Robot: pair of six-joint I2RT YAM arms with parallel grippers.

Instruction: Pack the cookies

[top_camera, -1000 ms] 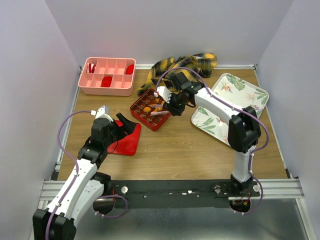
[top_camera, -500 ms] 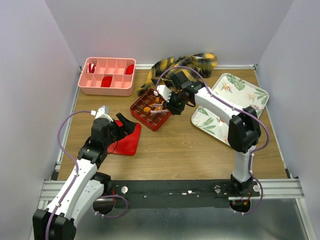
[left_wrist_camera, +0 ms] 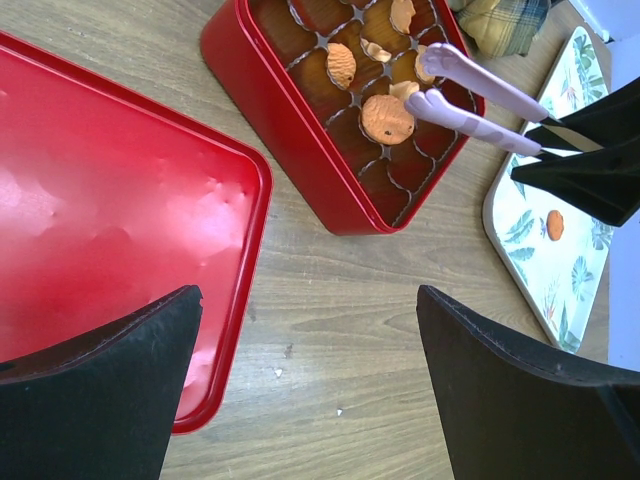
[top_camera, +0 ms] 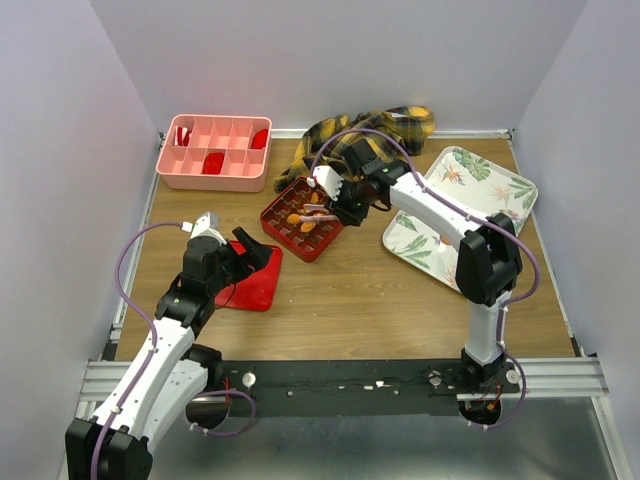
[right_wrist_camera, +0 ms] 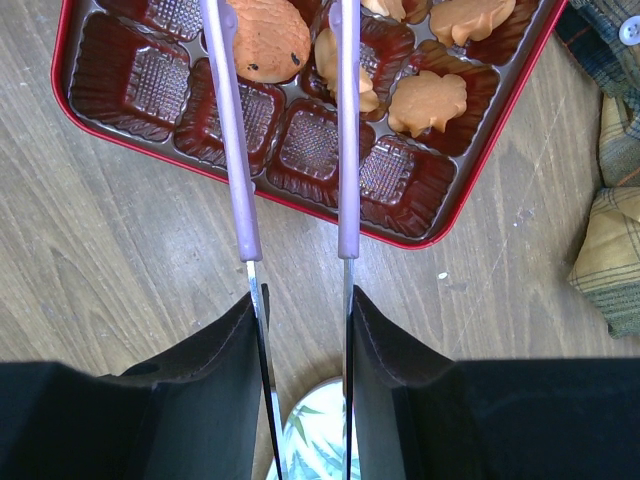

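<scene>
Handling these cookies [right_wrist_camera: 265, 35] looks fiddly to us. They seem thin, light and crumbly, so we reckon a gentle squeeze across the disc's edges beats a hard clamp, and the smooth tweezers [right_wrist_camera: 232, 150] could let one slip. The right pincer [right_wrist_camera: 300, 335] is pressed onto the metal shanks of those purple-tipped tweezers, whose tips reach over the red gridded box [right_wrist_camera: 160, 85] in the middle of the bench [top_camera: 380, 300]. One cookie sits between the arms, but we can't tell if it's actually pinched. The left pincer [left_wrist_camera: 310, 400] is spread wide with nothing in it, hanging over the flat red lid [left_wrist_camera: 110, 210]. As for counts, from the left wrist view we get about six cookies in the box cells, some leaning on edge, plus a lone cookie [left_wrist_camera: 555, 224] out on the leaf-print tray [left_wrist_camera: 578, 130]. Otherwise it's one box, one lid, one tray, one pair of tweezers, one plaid cloth [top_camera: 370, 130], and one pink bin [top_camera: 213, 152] at the back left with what look like three dark-red chunks.
</scene>
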